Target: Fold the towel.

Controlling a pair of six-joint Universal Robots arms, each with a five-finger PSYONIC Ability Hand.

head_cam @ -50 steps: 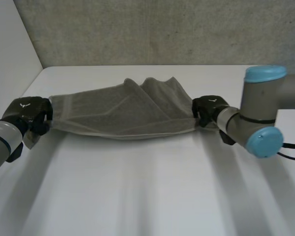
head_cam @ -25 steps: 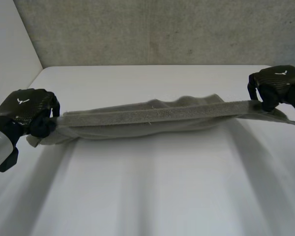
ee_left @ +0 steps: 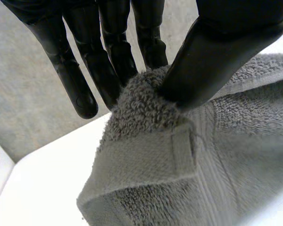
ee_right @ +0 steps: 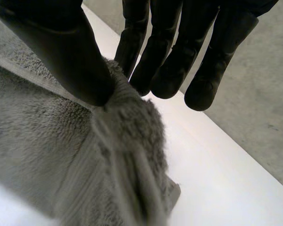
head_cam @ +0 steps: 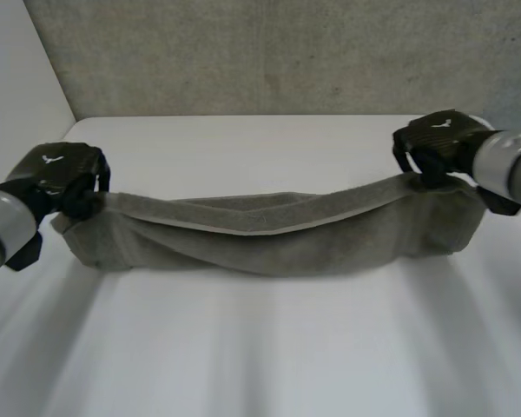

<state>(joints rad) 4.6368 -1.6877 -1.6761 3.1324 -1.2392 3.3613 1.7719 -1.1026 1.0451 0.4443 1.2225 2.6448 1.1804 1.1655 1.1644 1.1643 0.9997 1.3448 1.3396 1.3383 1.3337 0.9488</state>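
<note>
Low over the white table (head_cam: 243,347) the grey towel (head_cam: 269,239) hangs between both hands and sags in its middle. The left hand (head_cam: 56,178) pinches one end corner between thumb and fingers, and the right hand (head_cam: 438,143) pinches the other end in the same way. The towel looks soft, limp and light, so I judge the hemmed corners give the surest hold.

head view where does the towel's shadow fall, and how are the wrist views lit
Head view: the towel casts soft, faint streaks across the white table toward the camera; no glare. Left wrist view: the left robot hand is dark against the lit grey wall. Right wrist view: the right robot hand is equally dark, the table bright beside it.
</note>
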